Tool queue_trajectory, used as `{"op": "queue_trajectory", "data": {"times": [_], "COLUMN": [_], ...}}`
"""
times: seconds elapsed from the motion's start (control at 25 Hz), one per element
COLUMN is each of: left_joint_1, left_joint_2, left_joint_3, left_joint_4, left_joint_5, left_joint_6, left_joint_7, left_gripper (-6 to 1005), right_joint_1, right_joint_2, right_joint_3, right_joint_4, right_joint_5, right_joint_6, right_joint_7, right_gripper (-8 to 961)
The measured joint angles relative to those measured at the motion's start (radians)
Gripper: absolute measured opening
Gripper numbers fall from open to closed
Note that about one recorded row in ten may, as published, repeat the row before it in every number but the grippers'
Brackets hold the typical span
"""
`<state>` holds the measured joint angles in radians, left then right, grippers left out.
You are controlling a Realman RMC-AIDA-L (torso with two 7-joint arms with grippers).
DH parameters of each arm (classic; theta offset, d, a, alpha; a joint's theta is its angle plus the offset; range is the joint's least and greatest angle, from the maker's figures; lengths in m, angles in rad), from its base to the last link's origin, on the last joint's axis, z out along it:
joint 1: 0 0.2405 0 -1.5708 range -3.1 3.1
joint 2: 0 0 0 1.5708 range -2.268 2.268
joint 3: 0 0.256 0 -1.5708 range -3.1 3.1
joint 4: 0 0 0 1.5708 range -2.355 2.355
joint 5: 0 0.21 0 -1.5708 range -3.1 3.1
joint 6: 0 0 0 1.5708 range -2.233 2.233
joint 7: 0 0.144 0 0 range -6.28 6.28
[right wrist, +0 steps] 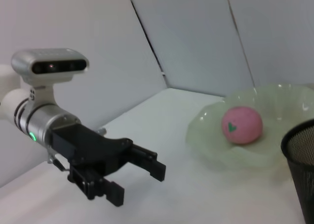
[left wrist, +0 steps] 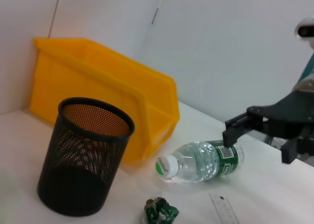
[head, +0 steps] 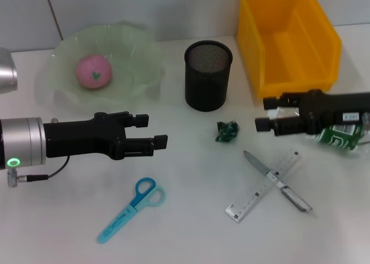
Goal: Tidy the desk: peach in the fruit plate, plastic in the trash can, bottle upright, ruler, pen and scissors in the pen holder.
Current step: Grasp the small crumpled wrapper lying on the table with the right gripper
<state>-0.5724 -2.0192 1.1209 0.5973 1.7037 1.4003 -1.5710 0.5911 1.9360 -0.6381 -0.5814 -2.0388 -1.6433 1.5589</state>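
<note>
Fingers on both grippers look spread with nothing between them: the left gripper [head: 150, 131] hangs over the desk [head: 191, 241] at about 9 o'clock from center, and the right gripper [head: 267, 114] sits at 3 o'clock, jaws parted, close to the bottle [head: 341, 138] but not gripping it as far as I can tell. That bottle is lying on its side at 3 o'clock, cap toward the pen holder [head: 208, 76]; it's clear, looks empty so probably light, smooth and round so it'll want to roll, and I'd grab it around the labelled middle. Peach [head: 93, 71] is already in the fruit plate [head: 63, 85] at 10 o'clock, so that one's done. The plastic [head: 227, 131] sits dead center, a crinkly little wad, super light and squashy, just pinch it from above and carry it to the trash can [head: 289, 38] at 1 o'clock. Ruler [head: 277, 180] and pen [head: 298, 200] lie crossed at 5 o'clock, pen on top I think; both are thin, stiff and flat to the desk, so hard to get under, take the pen first near its middle. Scissors [head: 130, 209] are at 7 o'clock, light, best pinched across the covered blade. Count: one of everything, so one peach, plate, wad, bin, bottle, ruler, pen, scissors and mesh cup
</note>
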Motion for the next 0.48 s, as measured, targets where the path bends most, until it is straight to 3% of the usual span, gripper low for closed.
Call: {"op": "queue_trajectory", "data": {"times": [0.16,0.2,0.48], "left_joint_1": [0.0,0.0,-0.001], "left_joint_2": [-0.002,-0.002,-0.004], "left_joint_3": [-0.001,-0.001,-0.001], "left_joint_4": [0.001,0.002,0.005], "left_joint_5": [0.0,0.0,0.001], "left_joint_6": [-0.01,-0.012,-0.033], "left_joint_7": [0.0,0.0,0.0], "left_gripper": [818,818,818], "right_joint_1": [0.029,0.064,0.179], "right_joint_2": [-0.001,-0.007,-0.015], "right_joint_3": [-0.019,-0.048,-0.162], "right_joint_4": [-0.068,-0.123,-0.268], "right_joint_5": [-0.011,-0.039,-0.168], "right_joint_6": [0.001,-0.006,-0.056], "right_joint_7": [0.116,0.224,0.446], "right_gripper": [812,812,812]}}
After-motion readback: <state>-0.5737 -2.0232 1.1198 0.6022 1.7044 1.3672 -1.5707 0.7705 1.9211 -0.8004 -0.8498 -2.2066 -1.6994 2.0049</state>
